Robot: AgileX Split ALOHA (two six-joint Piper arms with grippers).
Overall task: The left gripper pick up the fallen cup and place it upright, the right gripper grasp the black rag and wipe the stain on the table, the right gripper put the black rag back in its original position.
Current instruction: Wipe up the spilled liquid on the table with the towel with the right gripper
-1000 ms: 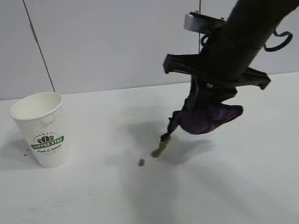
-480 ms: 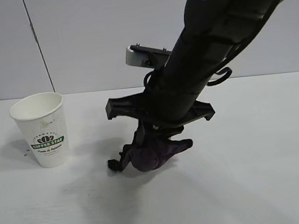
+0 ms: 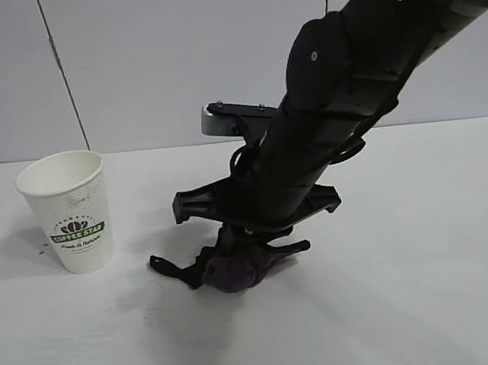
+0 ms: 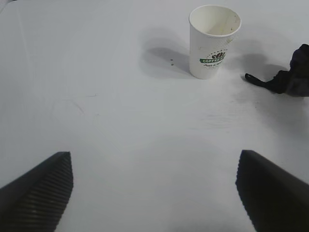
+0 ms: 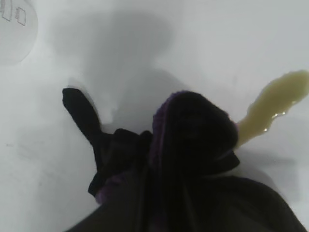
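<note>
The white cup (image 3: pixel 67 211) with the green logo stands upright on the table (image 3: pixel 432 284) at the left; it also shows in the left wrist view (image 4: pixel 214 41). My right gripper (image 3: pixel 247 242) is shut on the black rag (image 3: pixel 234 270) and presses it onto the table right of the cup. In the right wrist view the bunched rag (image 5: pixel 188 140) lies against an olive-green stain (image 5: pixel 275 104) that smears out beside it. The arm and rag hide the stain in the exterior view. My left gripper (image 4: pixel 154 193) is open and empty above bare table, well back from the cup.
A grey wall (image 3: pixel 151 61) stands behind the table. The rag's loose black corner (image 3: pixel 167 266) trails toward the cup. The right arm (image 3: pixel 355 73) slants over the table's middle and right.
My right gripper has come down and swept left with the rag across the stain's spot, toward the cup. The stain no longer shows in the exterior view. The cup has not moved.
</note>
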